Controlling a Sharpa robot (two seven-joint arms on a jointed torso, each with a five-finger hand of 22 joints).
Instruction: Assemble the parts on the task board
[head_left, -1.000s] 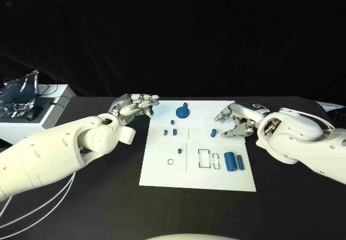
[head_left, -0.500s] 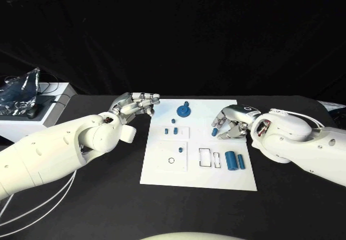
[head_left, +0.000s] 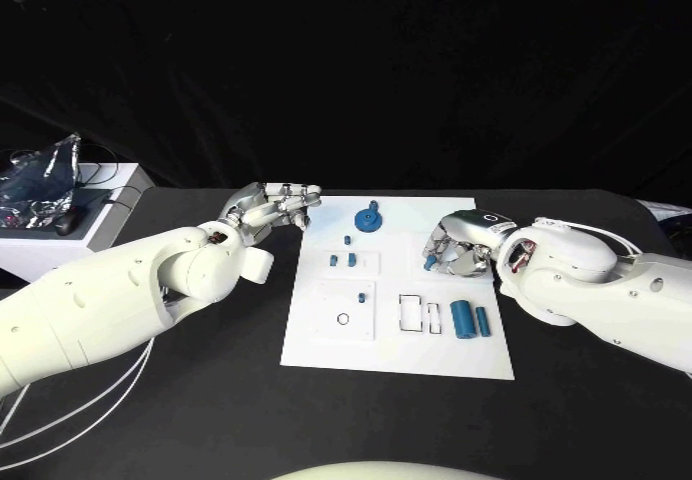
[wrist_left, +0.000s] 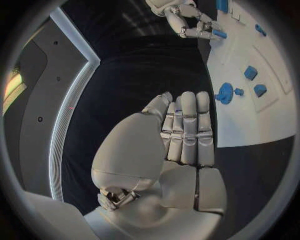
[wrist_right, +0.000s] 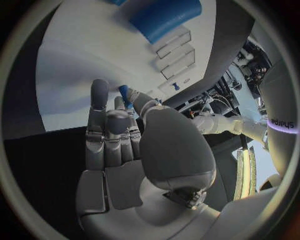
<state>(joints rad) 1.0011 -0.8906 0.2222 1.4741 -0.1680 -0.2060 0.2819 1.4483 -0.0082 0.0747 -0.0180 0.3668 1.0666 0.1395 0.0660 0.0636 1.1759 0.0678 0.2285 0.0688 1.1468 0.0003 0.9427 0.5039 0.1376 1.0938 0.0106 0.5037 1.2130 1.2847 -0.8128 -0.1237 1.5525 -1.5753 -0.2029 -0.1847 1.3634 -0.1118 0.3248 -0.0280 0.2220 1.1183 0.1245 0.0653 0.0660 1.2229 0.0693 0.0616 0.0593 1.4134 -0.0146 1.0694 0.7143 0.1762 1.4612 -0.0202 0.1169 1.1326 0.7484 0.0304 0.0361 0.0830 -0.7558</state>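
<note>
The white task board (head_left: 397, 345) lies mid-table. My right hand (head_left: 459, 250) is over its right edge, and thumb and a finger pinch a small blue peg (head_left: 430, 262) (wrist_right: 124, 92); the left wrist view shows the same peg (wrist_left: 219, 33) at that hand's (wrist_left: 187, 20) fingertips. My left hand (head_left: 274, 208) hovers off the board's far left corner, its fingers straight and side by side, holding nothing. A round blue part (head_left: 369, 219) (wrist_left: 224, 93) sits at the board's far edge. Small blue pegs (head_left: 342, 261) stand left of centre. Two blue cylinders (head_left: 470, 321) lie at the right, beside empty slots (head_left: 418, 314).
A white box (head_left: 90, 215) carrying a clear plastic bag (head_left: 41, 180) and cables stands at the table's far left. White cables (head_left: 87, 410) hang under my left arm. Bare black table surrounds the board.
My right hand has moved left onto the board and closed thumb and finger round the small blue peg. My left hand has barely moved.
</note>
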